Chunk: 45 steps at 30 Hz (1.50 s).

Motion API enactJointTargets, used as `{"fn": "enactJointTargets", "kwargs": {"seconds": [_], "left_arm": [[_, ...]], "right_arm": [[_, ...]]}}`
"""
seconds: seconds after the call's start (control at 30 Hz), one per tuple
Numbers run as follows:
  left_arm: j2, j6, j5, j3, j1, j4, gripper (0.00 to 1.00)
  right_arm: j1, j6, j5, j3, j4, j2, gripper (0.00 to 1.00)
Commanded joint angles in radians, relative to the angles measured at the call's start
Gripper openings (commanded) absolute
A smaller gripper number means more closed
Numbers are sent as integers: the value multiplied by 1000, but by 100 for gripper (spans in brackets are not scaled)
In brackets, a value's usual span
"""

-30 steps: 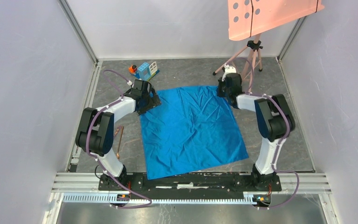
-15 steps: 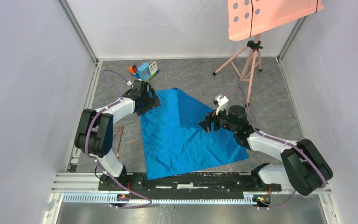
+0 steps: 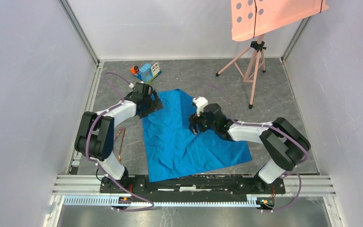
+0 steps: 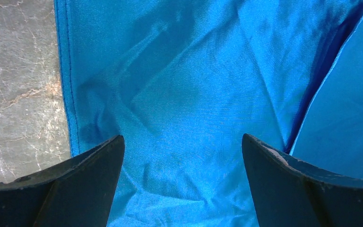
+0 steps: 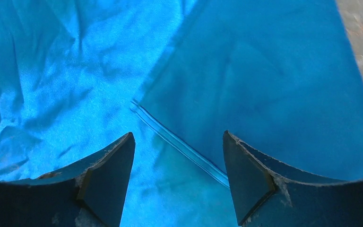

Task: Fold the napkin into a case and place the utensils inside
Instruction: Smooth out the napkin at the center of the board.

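The bright blue napkin (image 3: pixel 184 142) lies flat on the grey table, its far right corner folded diagonally inward as a flap (image 5: pixel 264 85) with a hemmed edge. My right gripper (image 3: pixel 193 125) hovers open just over that flap's corner; in the right wrist view the hem runs between the gripper (image 5: pixel 178 142) fingers, which hold nothing. My left gripper (image 3: pixel 154 104) stands wide open over the napkin's far left corner, and the left wrist view shows cloth (image 4: pixel 194 94) under the gripper (image 4: pixel 183 156) and some of the table beside it. The copper utensils (image 3: pixel 121 143) lie on the table left of the napkin, beside the left arm.
A blue-and-white toy block house (image 3: pixel 149 71) with a small orange piece (image 3: pixel 134 70) sits at the back left. A pink-legged tripod (image 3: pixel 253 61) carrying a pink perforated board (image 3: pixel 274 16) stands at the back right. White walls enclose the table; an aluminium rail (image 3: pixel 194 187) runs along the near edge.
My right gripper has pulled the napkin's far right corner inward over the cloth, folding it, then opened and let it go. The left arm has stayed put.
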Motion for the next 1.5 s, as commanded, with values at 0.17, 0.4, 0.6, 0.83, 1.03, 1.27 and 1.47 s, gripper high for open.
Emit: {"fn": "enactJointTargets", "kwargs": {"seconds": [0.17, 0.4, 0.6, 0.83, 1.03, 1.27, 1.47], "left_arm": [[-2, 3, 4, -11, 4, 40, 100], [8, 4, -6, -14, 6, 39, 100], [31, 27, -50, -11, 17, 15, 100], [48, 45, -82, 1, 22, 5, 100], [47, 46, -26, 60, 23, -8, 100], [-12, 105, -10, 144, 23, -87, 100], [-102, 93, 38, 121, 24, -128, 100]], "right_arm": [[174, -219, 314, 179, -36, 147, 80], [217, -224, 422, 240, -56, 237, 77], [202, -176, 540, 238, -70, 228, 50], [63, -266, 792, 276, 14, 221, 16], [-132, -566, 916, 583, 102, 432, 25], [-124, -475, 839, 780, -276, 401, 96], [-120, -161, 416, 532, -370, 193, 97]]}}
